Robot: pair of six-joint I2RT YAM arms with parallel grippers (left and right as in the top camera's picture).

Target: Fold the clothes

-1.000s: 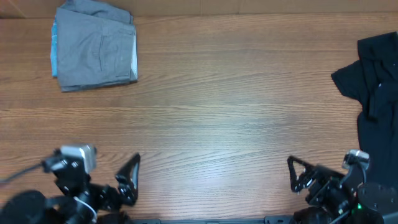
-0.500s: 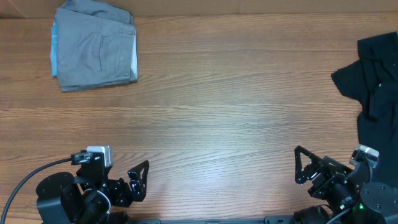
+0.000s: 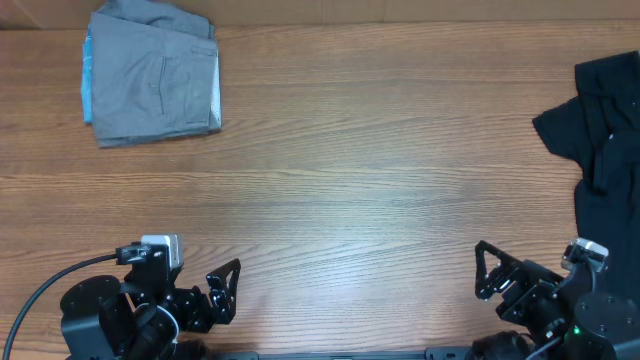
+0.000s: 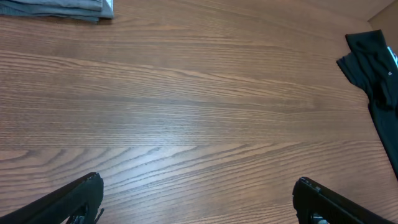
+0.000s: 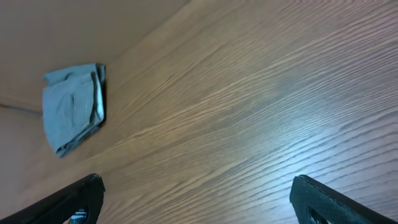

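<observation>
Both left gripper (image 3: 224,288) and right gripper (image 3: 488,272), wide and empty, had pulled back to frame bottom; folded grey trousers (image 3: 155,85) looked done, crumpled black garment (image 3: 605,120) waited.

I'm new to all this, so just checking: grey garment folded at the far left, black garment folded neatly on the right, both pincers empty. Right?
Not quite. The overhead view shows the black garment lying rumpled and unfolded at the right edge, not neatly folded. The grey garment is folded at the far left, and the left pincer and right pincer are both empty.
</observation>
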